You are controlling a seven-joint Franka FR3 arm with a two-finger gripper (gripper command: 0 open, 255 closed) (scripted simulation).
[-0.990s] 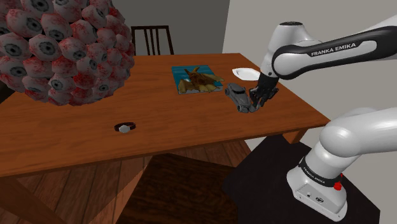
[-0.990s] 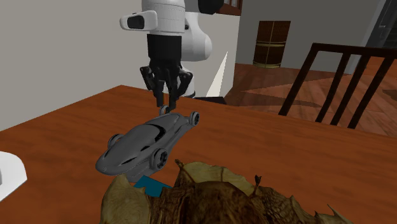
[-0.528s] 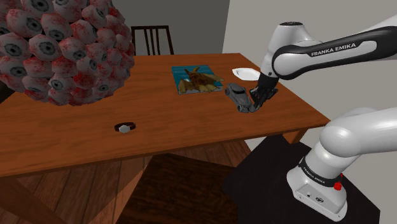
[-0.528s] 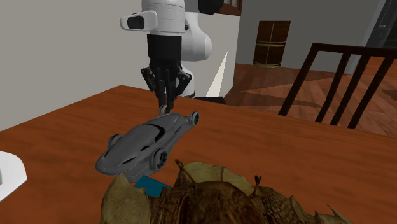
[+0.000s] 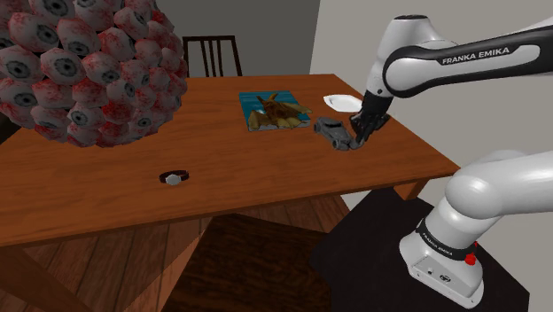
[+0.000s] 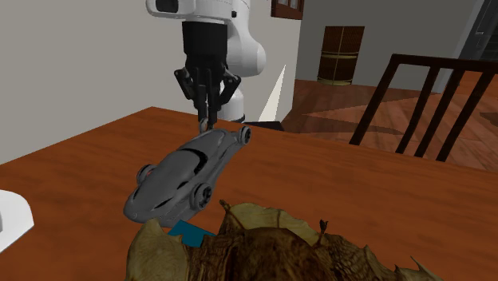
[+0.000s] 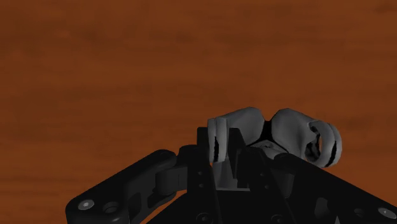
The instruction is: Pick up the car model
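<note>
Shoulder view: high, stand (image 5: 354, 255) at 4 o'clock. Second exterior view: low, close, facing the arm (image 6: 249, 48). Both share the car (image 5: 334, 135).

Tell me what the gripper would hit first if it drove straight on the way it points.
The gripper points down, shut on the car at one end; past the car, the wooden table right beneath looks first, though the gap is hard to judge.

Item: car model (image 5: 333, 134) (image 6: 182, 171) (image 7: 289, 129). Plain grey, with a low streamlined body and wheels standing out at the sides. State: clasped at one end between the fingers of the gripper (image 5: 358, 140) (image 6: 207, 124). Pose: tilted, held end higher than the free end. Location: over the brown table (image 5: 221, 168), near its edge on the shoulder view's right. Whether the low end touched the table could not be told.
</note>
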